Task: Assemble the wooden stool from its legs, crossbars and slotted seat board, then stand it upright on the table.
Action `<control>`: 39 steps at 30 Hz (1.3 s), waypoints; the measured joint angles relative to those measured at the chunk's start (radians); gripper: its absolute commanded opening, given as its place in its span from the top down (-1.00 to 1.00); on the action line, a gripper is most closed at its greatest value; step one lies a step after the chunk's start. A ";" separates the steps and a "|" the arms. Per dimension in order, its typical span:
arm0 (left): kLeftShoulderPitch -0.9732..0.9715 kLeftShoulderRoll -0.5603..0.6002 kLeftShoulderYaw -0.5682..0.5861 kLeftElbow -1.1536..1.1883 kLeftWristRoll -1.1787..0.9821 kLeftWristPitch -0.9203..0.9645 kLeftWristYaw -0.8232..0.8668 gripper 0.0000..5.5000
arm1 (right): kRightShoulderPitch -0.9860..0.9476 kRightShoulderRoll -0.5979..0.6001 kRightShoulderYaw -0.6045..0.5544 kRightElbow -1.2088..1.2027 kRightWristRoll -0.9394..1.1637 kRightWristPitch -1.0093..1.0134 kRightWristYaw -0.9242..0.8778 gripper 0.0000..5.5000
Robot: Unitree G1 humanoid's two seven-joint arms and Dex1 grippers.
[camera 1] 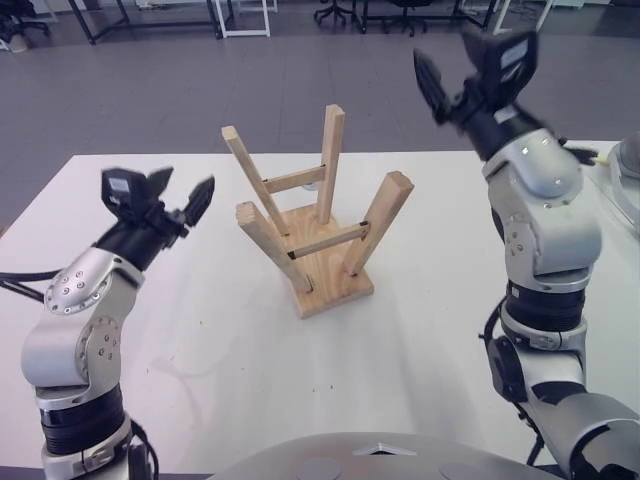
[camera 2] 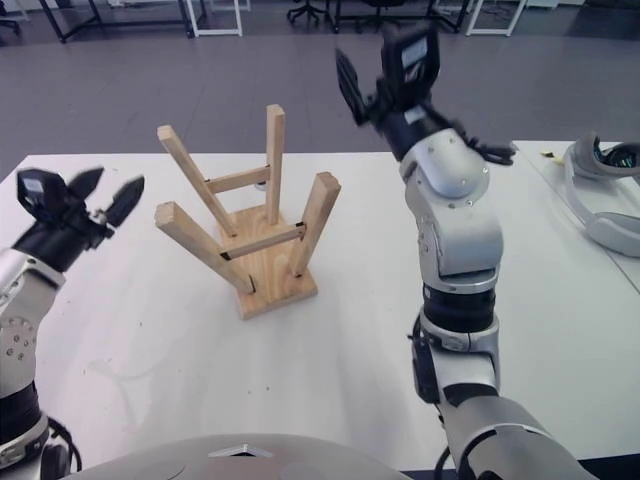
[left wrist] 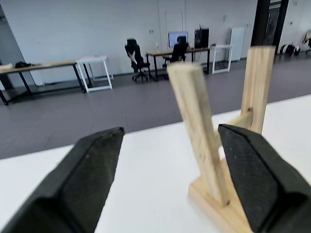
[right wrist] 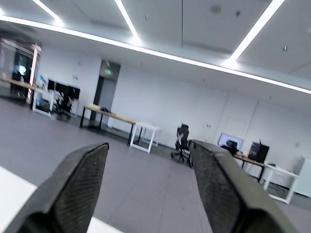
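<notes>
From the head, the stool (camera 1: 322,240) is upside down near the middle of the white table (camera 1: 200,350). Its seat board (camera 1: 335,287) is on the tabletop and its four legs (camera 1: 258,175) point up and lean a bit, joined by crossbars (camera 1: 296,180). The left gripper (camera 1: 184,190) hangs well above the table to the stool's left, apart from it, spread open and empty. The right gripper (camera 1: 452,82) is lifted high over the far right side of the table, well clear of the stool. A headset (camera 2: 598,195) lies at the table's right edge.

From the left wrist, the two black fingers (left wrist: 90,179) stand wide apart with nothing between them. The stool sits beyond them, one leg nearest.

From the right wrist, the fingers (right wrist: 80,187) are spread too, holding nothing, pointing out at the room's desks (right wrist: 116,116) and ceiling.
</notes>
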 measured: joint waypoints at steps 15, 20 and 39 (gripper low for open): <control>-0.038 -0.100 -0.156 -0.208 -0.161 0.133 0.270 -0.30 | 0.337 0.220 0.163 -0.222 0.387 0.671 -0.186 -0.12; -0.039 -0.110 -0.210 -0.201 -0.124 0.132 0.311 -0.30 | 0.450 0.225 0.198 -0.148 0.340 0.683 -0.197 -0.12; 0.174 -0.146 -0.074 -0.333 0.029 0.108 0.476 -0.30 | -0.001 -0.073 -0.045 0.111 0.154 0.123 -0.008 -0.12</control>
